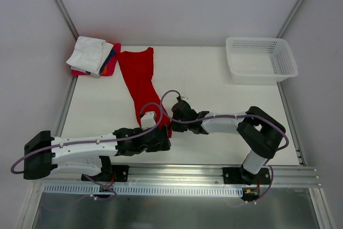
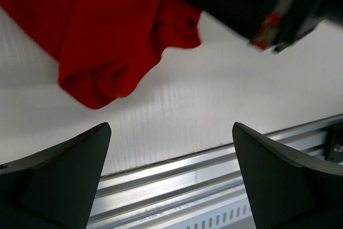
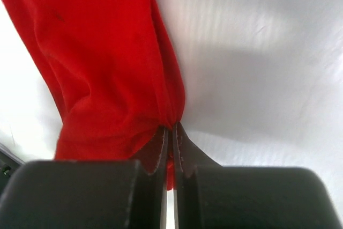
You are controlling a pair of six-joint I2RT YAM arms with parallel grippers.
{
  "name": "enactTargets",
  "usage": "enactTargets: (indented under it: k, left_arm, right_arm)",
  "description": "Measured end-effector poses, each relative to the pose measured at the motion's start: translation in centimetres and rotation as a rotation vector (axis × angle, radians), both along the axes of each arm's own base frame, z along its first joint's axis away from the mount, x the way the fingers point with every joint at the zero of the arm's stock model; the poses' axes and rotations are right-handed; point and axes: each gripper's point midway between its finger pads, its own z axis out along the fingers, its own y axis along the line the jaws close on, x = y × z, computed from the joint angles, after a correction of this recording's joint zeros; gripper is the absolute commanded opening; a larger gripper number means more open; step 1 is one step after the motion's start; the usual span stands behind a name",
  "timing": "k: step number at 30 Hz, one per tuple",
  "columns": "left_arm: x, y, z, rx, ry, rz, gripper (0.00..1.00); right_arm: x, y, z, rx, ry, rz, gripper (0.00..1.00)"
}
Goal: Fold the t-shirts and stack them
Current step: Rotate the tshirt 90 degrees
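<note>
A bright red t-shirt (image 1: pixel 140 76) lies pulled into a long strip from the back left of the table toward the near middle. My right gripper (image 1: pixel 174 117) is shut on its near end; in the right wrist view the jaws (image 3: pixel 171 132) pinch a bunched fold of the red cloth (image 3: pixel 102 68). My left gripper (image 1: pixel 162 141) hovers just in front of that end, open with nothing between its fingers (image 2: pixel 170 128). The red cloth (image 2: pixel 107 36) lies behind and left of them. A stack of folded shirts (image 1: pixel 91 56), white on top, sits at the back left corner.
A white mesh basket (image 1: pixel 261 59) stands at the back right. The metal rail (image 2: pixel 177 175) along the table's near edge runs in front of my left fingers. The right arm's wrist (image 2: pixel 257 4) is close beside the left gripper.
</note>
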Motion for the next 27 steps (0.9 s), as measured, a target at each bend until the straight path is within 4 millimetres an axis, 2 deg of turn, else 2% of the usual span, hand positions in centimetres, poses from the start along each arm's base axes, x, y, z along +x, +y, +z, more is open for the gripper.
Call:
enactTargets:
  k: [4, 9, 14, 17, 18, 19, 20, 21, 22, 24, 27]
  left_arm:
    - [0.9, -0.2, 3.8, -0.089, -0.088, -0.006, 0.99]
    - [1.5, 0.6, 8.5, -0.173, -0.191, -0.027, 0.99]
    - [0.7, 2.4, 8.8, -0.11, -0.206, -0.09, 0.99]
    - [0.8, 2.7, 9.7, -0.115, -0.229, -0.101, 0.99]
    - [0.7, 2.8, 10.0, -0.112, -0.235, -0.119, 0.99]
    - [0.4, 3.0, 10.1, -0.111, -0.234, -0.134, 0.99]
    - [0.3, 3.0, 10.4, -0.114, -0.238, -0.147, 0.99]
    - [0.4, 3.0, 10.8, -0.119, -0.243, -0.152, 0.99]
    - [0.4, 2.8, 11.5, -0.13, -0.252, -0.164, 0.99]
    - [0.2, 2.2, 13.4, -0.164, -0.271, -0.2, 0.99]
    - [-0.1, 1.3, 16.6, -0.23, -0.302, -0.254, 0.99]
  right_arm:
    - [-2.9, 1.3, 0.0, 0.002, -0.006, 0.038, 0.01]
    - [-7.0, 2.7, 0.0, -0.017, -0.009, 0.094, 0.0]
    - [-9.6, 2.3, 0.1, -0.06, -0.005, 0.097, 0.01]
    - [-11.9, 1.6, 0.1, -0.106, -0.012, 0.119, 0.01]
    - [-12.6, 1.4, 0.1, -0.117, -0.012, 0.127, 0.07]
    - [-13.1, 1.1, 0.2, -0.129, -0.011, 0.131, 0.21]
    - [-13.3, 0.7, 0.2, -0.147, -0.014, 0.126, 0.52]
    - [-13.5, 0.3, 0.1, -0.161, -0.014, 0.115, 0.69]
    - [-13.5, 0.5, 0.8, -0.149, -0.025, 0.111, 0.99]
    - [-13.2, -0.1, 1.6, -0.172, -0.049, 0.103, 1.0]
    - [-11.9, -2.5, 2.0, -0.267, -0.08, 0.08, 0.99]
